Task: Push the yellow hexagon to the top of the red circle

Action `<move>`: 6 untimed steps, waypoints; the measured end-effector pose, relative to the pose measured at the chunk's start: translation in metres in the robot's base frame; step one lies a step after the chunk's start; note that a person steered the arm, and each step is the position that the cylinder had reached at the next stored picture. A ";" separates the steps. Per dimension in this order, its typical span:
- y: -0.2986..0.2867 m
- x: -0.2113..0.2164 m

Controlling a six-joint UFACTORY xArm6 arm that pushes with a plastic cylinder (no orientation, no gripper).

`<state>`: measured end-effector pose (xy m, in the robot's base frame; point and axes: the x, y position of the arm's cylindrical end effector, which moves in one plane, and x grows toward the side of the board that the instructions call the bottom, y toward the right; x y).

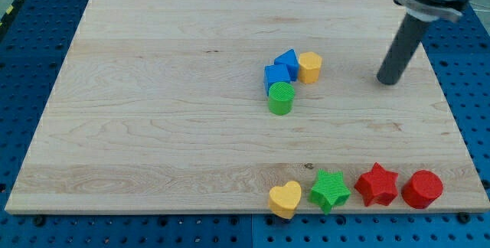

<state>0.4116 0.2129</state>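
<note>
The yellow hexagon sits right of centre on the wooden board, touching a blue block on its left. The red circle lies near the board's bottom right corner. My tip rests on the board to the right of the yellow hexagon, with a gap between them, and well above the red circle.
A second blue block and a green cylinder cluster below left of the hexagon. Along the bottom edge lie a yellow heart, a green star and a red star. The board lies on a blue perforated table.
</note>
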 end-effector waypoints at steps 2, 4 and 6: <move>-0.050 -0.041; -0.107 -0.037; -0.107 -0.021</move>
<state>0.3904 0.1058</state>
